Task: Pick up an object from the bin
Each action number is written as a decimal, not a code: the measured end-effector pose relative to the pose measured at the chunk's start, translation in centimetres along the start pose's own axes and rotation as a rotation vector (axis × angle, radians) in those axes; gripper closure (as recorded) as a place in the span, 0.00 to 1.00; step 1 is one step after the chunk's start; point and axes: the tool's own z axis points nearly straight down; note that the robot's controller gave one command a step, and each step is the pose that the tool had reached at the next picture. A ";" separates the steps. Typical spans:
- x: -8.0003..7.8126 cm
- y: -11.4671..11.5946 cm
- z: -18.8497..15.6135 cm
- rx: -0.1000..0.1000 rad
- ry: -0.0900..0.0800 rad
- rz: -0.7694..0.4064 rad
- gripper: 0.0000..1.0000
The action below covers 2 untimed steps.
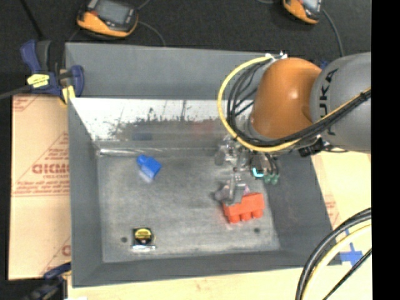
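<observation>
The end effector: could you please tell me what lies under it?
A red block lies partly under the end effector, right of the middle of the bin. One corner is covered; contact cannot be judged.

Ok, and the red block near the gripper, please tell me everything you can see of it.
The red block is orange-red and looks like plastic. It is roughly rectangular, with a lobed lower edge, perhaps three joined segments. It lies flat on the bin floor, in the right half, turned a little from the walls. The gripper is right at its upper left corner; whether it touches the block I cannot tell. No other loose thing lies close to it.
</observation>
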 end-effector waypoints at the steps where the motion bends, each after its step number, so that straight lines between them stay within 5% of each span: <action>1: 3.3 -6.0 4.3 0.002 -0.001 -0.319 0.00; 2: 1.0 -8.7 10.9 0.000 -0.005 -0.274 0.00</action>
